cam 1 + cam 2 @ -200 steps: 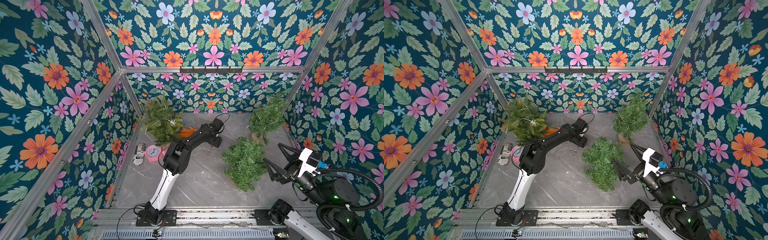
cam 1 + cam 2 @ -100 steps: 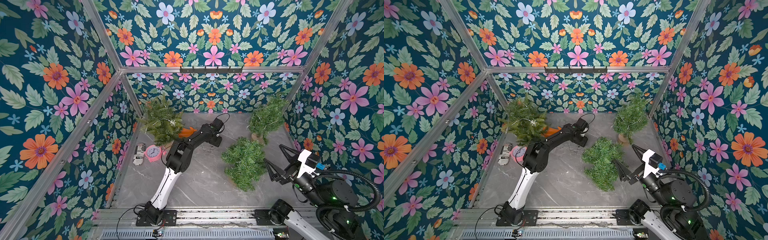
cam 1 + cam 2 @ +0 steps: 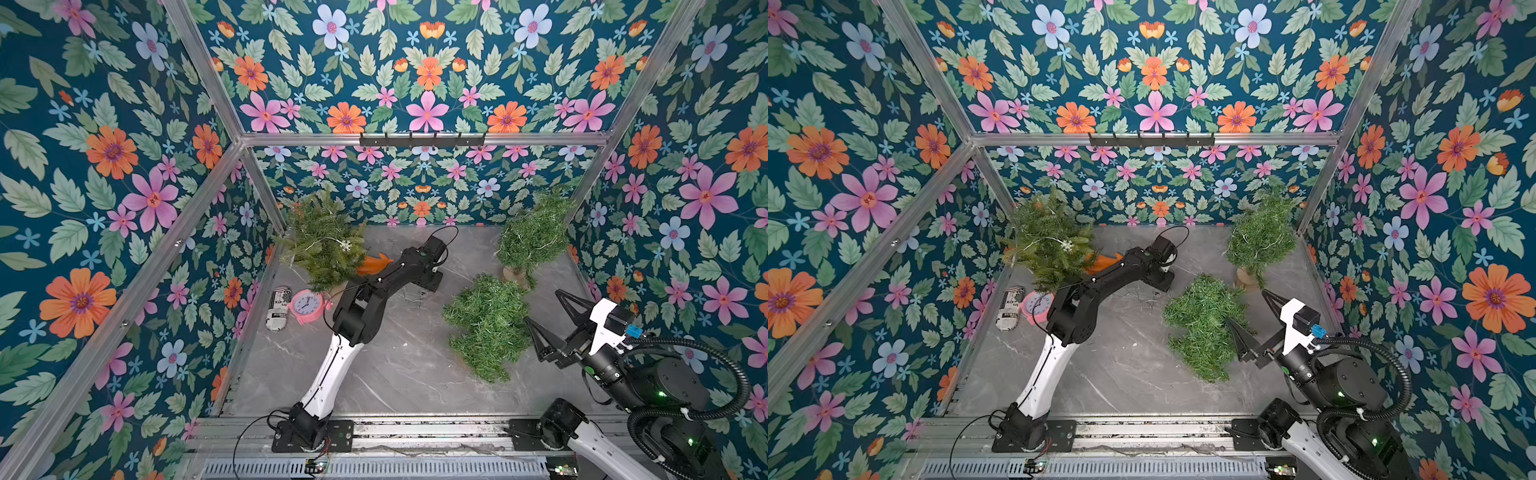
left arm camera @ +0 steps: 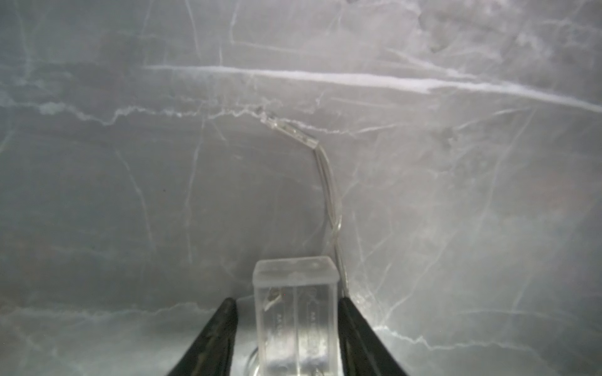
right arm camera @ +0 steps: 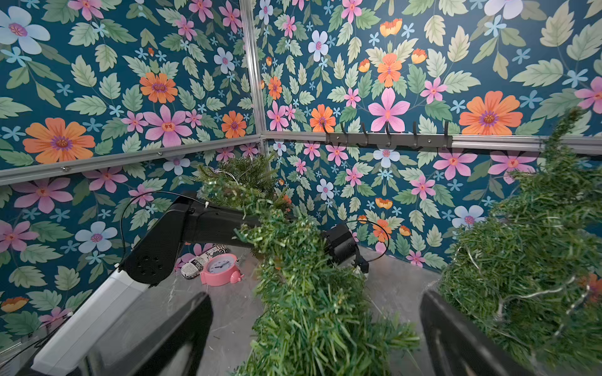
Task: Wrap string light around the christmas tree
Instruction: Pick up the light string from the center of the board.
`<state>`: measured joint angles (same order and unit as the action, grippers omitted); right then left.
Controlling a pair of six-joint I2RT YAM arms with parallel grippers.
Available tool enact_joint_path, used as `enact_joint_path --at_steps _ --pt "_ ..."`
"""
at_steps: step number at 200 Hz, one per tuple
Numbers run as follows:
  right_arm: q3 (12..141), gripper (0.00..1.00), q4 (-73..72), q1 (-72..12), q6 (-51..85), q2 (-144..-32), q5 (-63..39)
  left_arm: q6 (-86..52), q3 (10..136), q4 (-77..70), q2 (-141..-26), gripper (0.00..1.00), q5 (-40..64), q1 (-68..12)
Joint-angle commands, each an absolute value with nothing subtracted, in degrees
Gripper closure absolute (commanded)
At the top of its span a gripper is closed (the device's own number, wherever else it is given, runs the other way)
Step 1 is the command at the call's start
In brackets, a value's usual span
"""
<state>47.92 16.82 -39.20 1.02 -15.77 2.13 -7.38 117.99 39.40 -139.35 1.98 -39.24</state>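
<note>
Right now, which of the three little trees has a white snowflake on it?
The tree in the back corner near the pink clock; the middle tree and the tree on the wooden stump show none.

Three christmas trees (image 3: 322, 245) (image 3: 486, 324) (image 3: 534, 232) — one pink clock (image 3: 306, 306), one can (image 3: 279, 307), one battery box (image 4: 294, 312).

Place: I'm driving arms inside a lab robot booth.
Proof: silver aluminium frame bars (image 3: 291, 139), blue floral-print wall panels (image 3: 428, 62), grey marble-look tabletop (image 3: 395, 374).
</note>
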Motion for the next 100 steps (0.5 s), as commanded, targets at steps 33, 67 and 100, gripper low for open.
enact_joint_path --at_steps 33,67,100 --pt "47.18 0.01 15.12 -39.29 0.22 -15.56 3.06 -8.94 117.9 40.27 -136.64 0.63 2.61 -39.19" --pt "46.79 0.01 15.03 -39.29 0.1 -15.3 3.2 -10.73 118.3 39.51 -133.12 0.64 3.18 -39.13" --pt "46.32 0.01 14.68 -39.29 0.0 -14.51 3.75 -13.24 118.61 37.0 -127.53 0.66 4.22 -39.2"
